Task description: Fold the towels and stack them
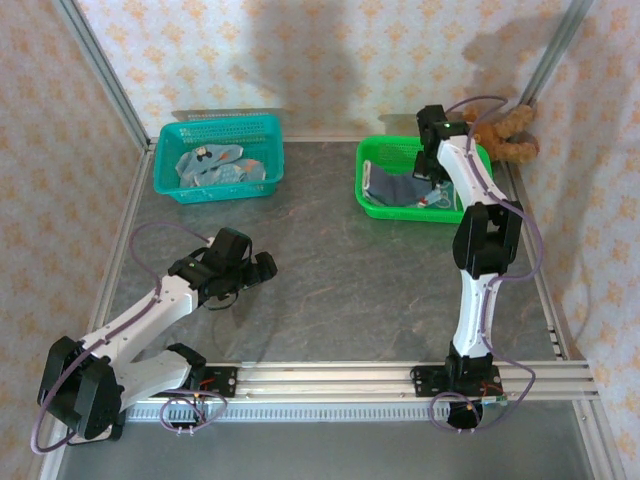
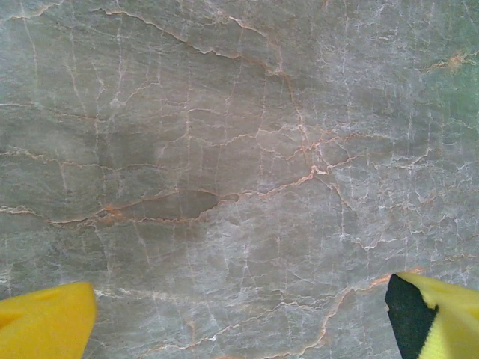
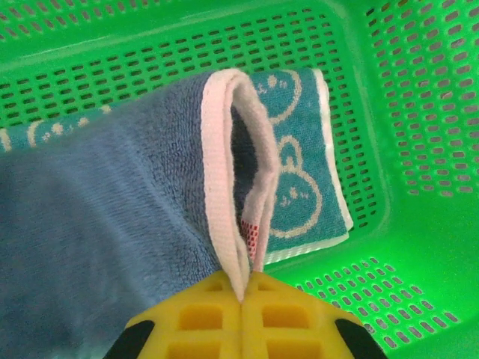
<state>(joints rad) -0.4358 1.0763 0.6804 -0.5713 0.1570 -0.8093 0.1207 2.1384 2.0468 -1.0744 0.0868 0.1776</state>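
My right gripper [image 3: 243, 288] is shut on the pink-hemmed edge of a blue towel [image 3: 112, 202], which is raised over the green basket [image 3: 419, 112]. A teal towel with a bunny print [image 3: 299, 179] lies flat on the basket floor under it. From above, that gripper [image 1: 430, 178] reaches down into the green basket [image 1: 372, 208] over the grey-blue towel [image 1: 395, 187]. Several more towels [image 1: 212, 165] lie crumpled in the teal basket [image 1: 165, 185] at the back left. My left gripper [image 1: 258, 272] hovers open over bare table [image 2: 224, 149], its yellow fingertips [image 2: 45, 321] wide apart with nothing between them.
A brown teddy bear [image 1: 510, 135] sits in the back right corner behind the green basket. Patterned walls close off the back and both sides. The marble tabletop [image 1: 340, 270] stretches between the two arms.
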